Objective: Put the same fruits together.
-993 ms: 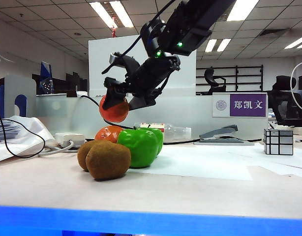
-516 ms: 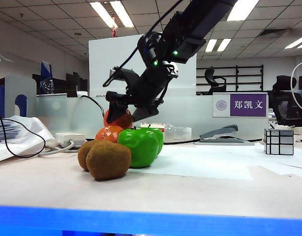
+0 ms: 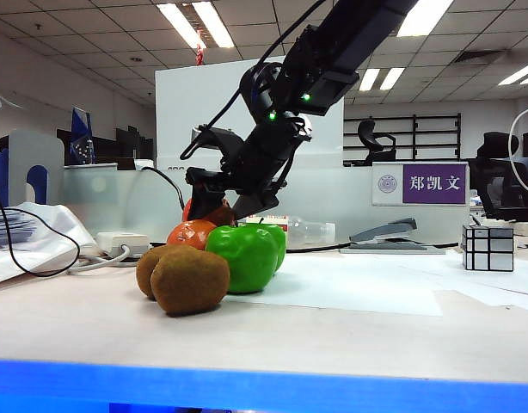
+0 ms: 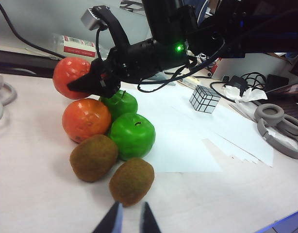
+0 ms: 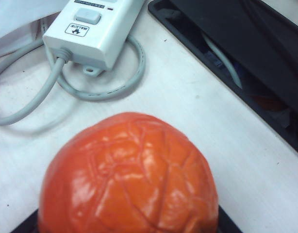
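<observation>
My right gripper [image 3: 214, 200] is shut on an orange [image 4: 67, 76], which fills the right wrist view [image 5: 129, 174]. It holds the orange low, just behind the second orange [image 3: 189, 233] resting on the table. I cannot tell whether the two oranges touch. Two green apples [image 3: 242, 256] [image 4: 121, 103] sit side by side next to the resting orange. Two brown kiwis [image 3: 189, 280] [image 4: 93, 158] lie in front of them. My left gripper [image 4: 130, 221] hovers well away from the nearer kiwi [image 4: 132, 180], its jaws narrowly open and empty.
A silver mirror cube [image 3: 487, 248] stands at the far right on white paper sheets [image 3: 350, 288]. A white power strip [image 5: 91, 29] with a coiled cable lies behind the fruits. A stapler [image 3: 384, 234] sits at the back and headphones [image 4: 280, 128] on the right.
My right gripper has come down with the orange, from well above the fruit cluster to just behind the resting orange. The left gripper has not moved.
</observation>
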{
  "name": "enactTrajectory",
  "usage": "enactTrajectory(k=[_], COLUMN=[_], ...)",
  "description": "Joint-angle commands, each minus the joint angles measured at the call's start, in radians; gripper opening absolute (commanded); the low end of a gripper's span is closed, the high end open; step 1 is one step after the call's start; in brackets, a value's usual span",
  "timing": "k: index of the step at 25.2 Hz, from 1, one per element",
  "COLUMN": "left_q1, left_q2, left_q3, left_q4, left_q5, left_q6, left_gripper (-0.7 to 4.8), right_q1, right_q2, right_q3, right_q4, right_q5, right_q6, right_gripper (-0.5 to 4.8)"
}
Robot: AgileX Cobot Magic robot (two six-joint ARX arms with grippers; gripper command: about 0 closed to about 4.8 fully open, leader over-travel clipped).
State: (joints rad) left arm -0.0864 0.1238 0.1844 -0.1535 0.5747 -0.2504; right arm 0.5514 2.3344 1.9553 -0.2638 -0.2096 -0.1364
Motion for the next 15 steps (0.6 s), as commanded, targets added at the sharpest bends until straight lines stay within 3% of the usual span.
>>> enactTrajectory(k=[1, 15], left_q1=[0.0, 0.0], left_q2=[0.0, 0.0], left_q3=[0.003, 0.003], left_q4=[0.012, 0.012], left_q5=[0.001, 0.001], left_q6=[0.008, 0.008], left_gripper=[0.62, 0.62], right_q1=[0.0, 0.003], right_q2=[-0.005, 0.008], right_q3=[0.009, 0.01], right_q4=[-0.001, -0.006], right_q5=[-0.002, -0.018], right_q6=[-0.003, -0.003], right_gripper=[-0.08, -0.08])
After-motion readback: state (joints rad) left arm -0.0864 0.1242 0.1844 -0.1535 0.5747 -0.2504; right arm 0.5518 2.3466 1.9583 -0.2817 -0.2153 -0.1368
